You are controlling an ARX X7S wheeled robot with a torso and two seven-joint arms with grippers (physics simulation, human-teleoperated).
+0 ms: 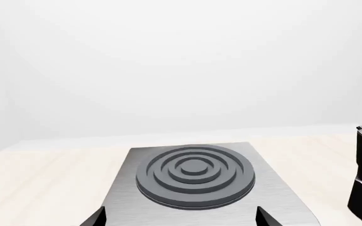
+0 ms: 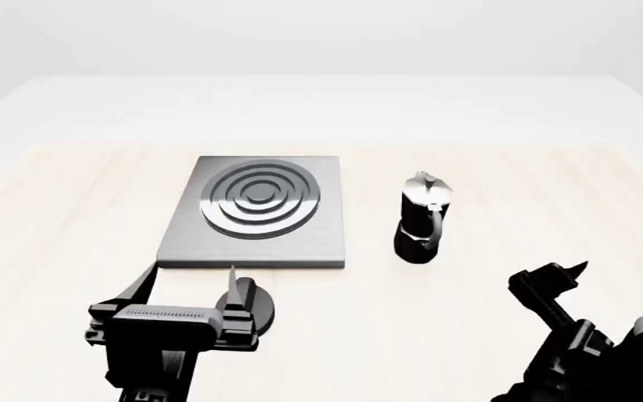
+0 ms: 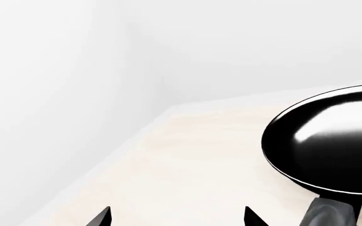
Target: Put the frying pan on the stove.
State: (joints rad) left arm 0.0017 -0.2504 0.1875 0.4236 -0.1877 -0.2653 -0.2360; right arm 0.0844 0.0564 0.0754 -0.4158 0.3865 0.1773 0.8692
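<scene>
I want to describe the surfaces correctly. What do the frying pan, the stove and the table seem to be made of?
The frying pan looks like glossy black coated metal or enamel: a bright highlight sits on its bowl. The stove seems brushed grey metal, with streaky sheen, and a matte dark ringed burner. The table looks like pale, matte wood with faint grain. As these are renders, these are only appearances.

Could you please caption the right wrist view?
Open right gripper hovers beside the glossy frying pan on the pale table.
</scene>
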